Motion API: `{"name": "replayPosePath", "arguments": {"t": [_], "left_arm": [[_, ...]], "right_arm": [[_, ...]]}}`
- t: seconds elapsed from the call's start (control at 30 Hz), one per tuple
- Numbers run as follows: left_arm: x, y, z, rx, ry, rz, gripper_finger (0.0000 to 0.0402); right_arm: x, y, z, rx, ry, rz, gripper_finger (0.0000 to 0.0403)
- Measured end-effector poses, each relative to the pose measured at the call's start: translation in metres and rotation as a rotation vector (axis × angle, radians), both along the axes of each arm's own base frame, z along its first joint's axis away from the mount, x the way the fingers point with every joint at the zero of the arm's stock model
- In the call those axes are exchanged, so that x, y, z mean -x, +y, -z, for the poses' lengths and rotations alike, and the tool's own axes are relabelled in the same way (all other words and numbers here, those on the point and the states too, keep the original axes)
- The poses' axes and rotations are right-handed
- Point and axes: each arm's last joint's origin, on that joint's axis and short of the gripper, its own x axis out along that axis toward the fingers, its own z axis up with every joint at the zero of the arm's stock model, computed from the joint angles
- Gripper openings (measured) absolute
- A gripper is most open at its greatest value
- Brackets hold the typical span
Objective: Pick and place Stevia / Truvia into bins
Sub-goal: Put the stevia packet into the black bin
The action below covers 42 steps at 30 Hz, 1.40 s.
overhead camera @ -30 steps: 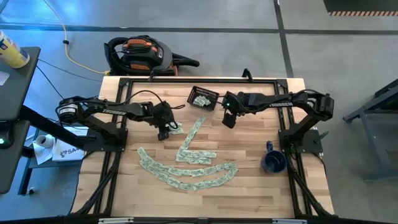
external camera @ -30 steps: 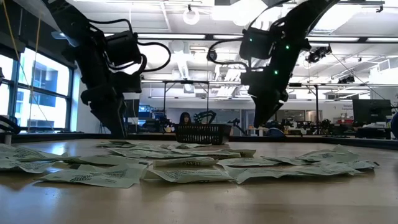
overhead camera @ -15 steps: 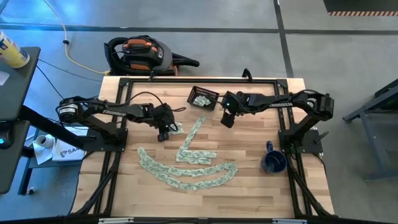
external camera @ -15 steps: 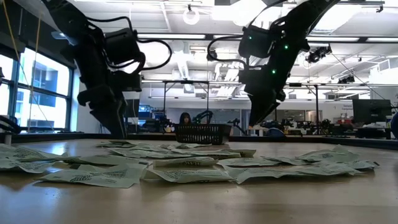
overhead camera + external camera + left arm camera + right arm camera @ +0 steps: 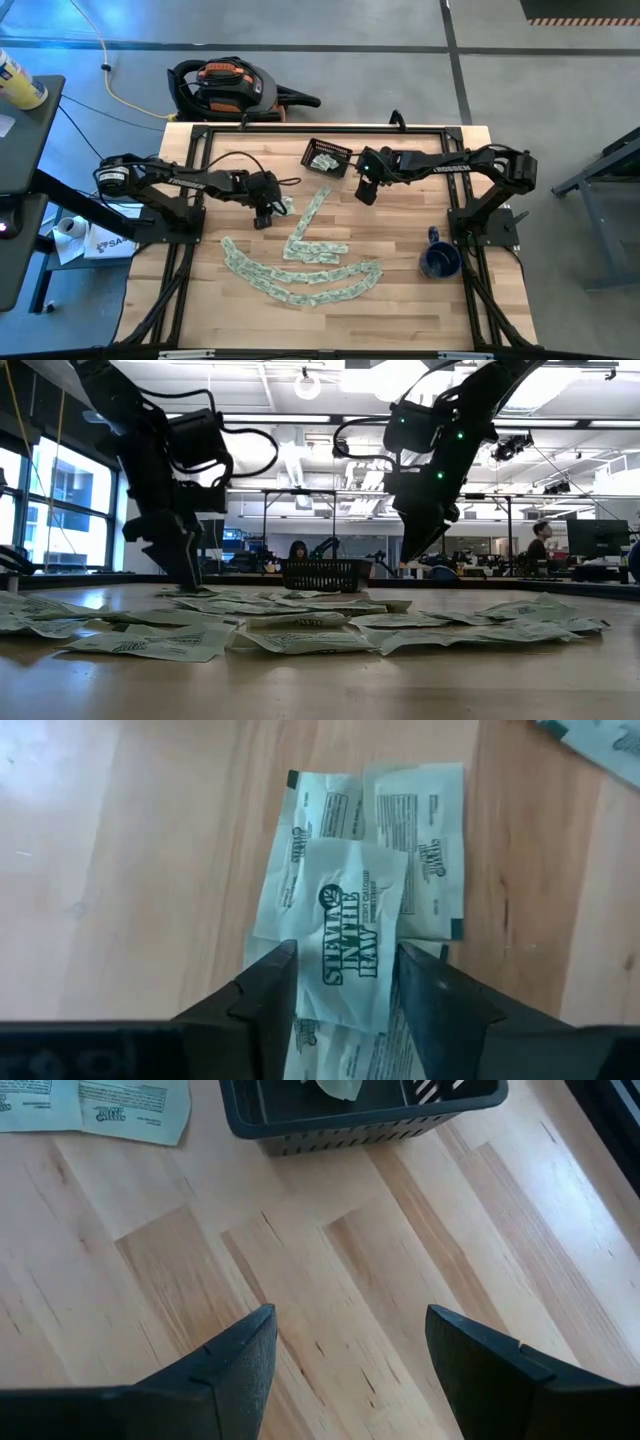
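Many pale green and white Stevia sachets [image 5: 300, 262] lie flat on the wooden table in curved rows. A few overlap at the left arm [image 5: 285, 207]. My left gripper [image 5: 262, 217] [image 5: 345, 950] is low over this small cluster, open, with the top sachet [image 5: 350, 910] between its fingers. The dark slatted basket [image 5: 327, 157] [image 5: 325, 574] stands near the far edge with at least one sachet inside [image 5: 340, 1088]. My right gripper [image 5: 366, 192] [image 5: 350, 1312] hovers open over bare wood just near of the basket [image 5: 350, 1125]. My left gripper comes from above, pointing down, with one finger [image 5: 270, 985] at each long side edge of the top sachet [image 5: 340, 970]. That sachet lies on at least three others. I cannot tell whether the fingers touch it.
A dark blue mug [image 5: 440, 262] stands near the table's right edge, by the right arm's base. Black frame rails [image 5: 320, 128] run along the table's edges. A vacuum cleaner [image 5: 225, 85] sits on the floor beyond the far edge. Bare wood lies between basket and sachet rows.
My left gripper has come down toward the small cluster of sachets, its tip now close to the table. My right gripper has stayed almost still near the basket. A person has come into the room behind the table, on the low view's right.
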Motion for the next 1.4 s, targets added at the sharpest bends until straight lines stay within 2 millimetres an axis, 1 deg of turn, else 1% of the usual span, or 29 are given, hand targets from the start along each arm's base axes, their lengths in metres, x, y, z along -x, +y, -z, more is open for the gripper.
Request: {"name": "replayPosePath", "arguments": {"t": [0.37, 0.6, 0.73, 0.83, 0.93, 1.0, 1.07, 1.17, 1.23, 1.3, 1.4], "left_arm": [[-0.002, 0.001, 0.002, 0.011, -0.014, -0.051, 0.0150], [-0.004, 0.002, -0.001, -0.021, -0.009, -0.069, 0.0094], [-0.014, 0.005, -0.013, -0.027, -0.047, -0.069, 0.0052], [-0.023, 0.007, -0.027, -0.038, -0.070, -0.069, 0.0024], [-0.031, 0.009, -0.042, -0.075, -0.083, -0.060, 0.0022], [-0.036, 0.012, -0.051, -0.130, -0.093, -0.056, 0.0023], [-0.041, 0.015, -0.060, -0.196, -0.109, -0.025, 0.0032], [-0.048, 0.030, -0.071, -0.301, -0.172, 0.017, 0.0039], [-0.054, 0.046, -0.075, -0.347, -0.227, 0.014, 0.0032], [-0.058, 0.065, -0.073, -0.354, -0.236, 0.008, 0.0023], [-0.073, 0.091, -0.072, -0.329, -0.252, 0.037, 0.0023]], "right_arm": [[0.000, 0.000, 0.000, -0.001, 0.001, 0.001, 0.0245], [0.000, 0.000, 0.000, -0.002, 0.003, 0.001, 0.0245], [0.000, 0.000, 0.000, -0.002, 0.004, 0.001, 0.0245], [0.000, 0.000, 0.000, -0.002, 0.004, 0.001, 0.0245], [0.000, 0.000, 0.000, -0.003, 0.003, 0.002, 0.0245], [0.000, 0.000, -0.001, -0.005, -0.005, 0.011, 0.0245], [0.000, 0.001, -0.005, 0.001, -0.029, 0.022, 0.0245], [0.002, 0.004, -0.019, 0.057, -0.084, 0.056, 0.0246], [0.006, 0.006, -0.030, 0.091, -0.118, 0.084, 0.0245], [0.012, 0.008, -0.040, 0.108, -0.141, 0.113, 0.0245], [0.022, 0.009, -0.051, 0.128, -0.145, 0.152, 0.0245]]}}
